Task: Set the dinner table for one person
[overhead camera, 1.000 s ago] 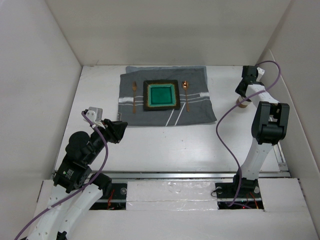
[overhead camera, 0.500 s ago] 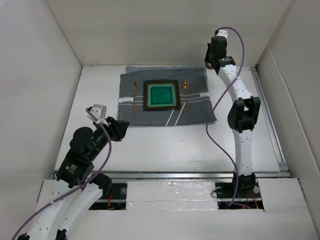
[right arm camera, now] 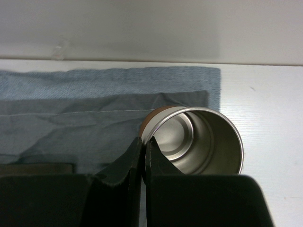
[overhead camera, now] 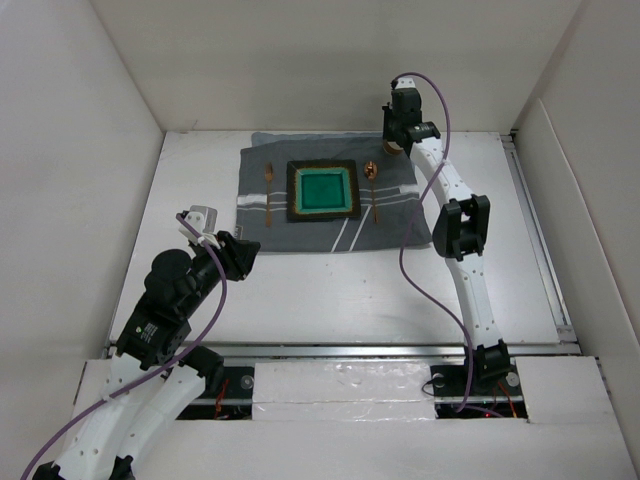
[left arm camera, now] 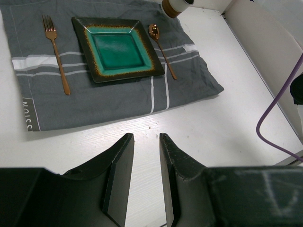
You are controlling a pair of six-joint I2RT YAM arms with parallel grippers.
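On the white dinner table (overhead camera: 330,290) lies a grey striped mat (overhead camera: 300,235) with a green square plate (overhead camera: 323,190), a copper fork (overhead camera: 268,185) on its left and a copper spoon (overhead camera: 373,180) on its right. My right gripper (right arm camera: 143,142) is shut on the rim of a steel cup (right arm camera: 208,137) with a brown base, one finger inside and one outside. It holds the cup at the mat's far right corner (overhead camera: 395,148); I cannot tell whether the cup touches down. My left gripper (left arm camera: 146,137) is open and empty, well above bare table in front of the mat (left arm camera: 94,104).
White wall panels enclose the table on the left, back and right. The right arm's purple cable (overhead camera: 410,270) hangs over the table to the right of the mat. A metal rail (overhead camera: 350,350) runs along the near edge.
My right arm has carried the cup from the table's right side, across the back, to the mat's far right corner. The left arm has shifted only slightly.
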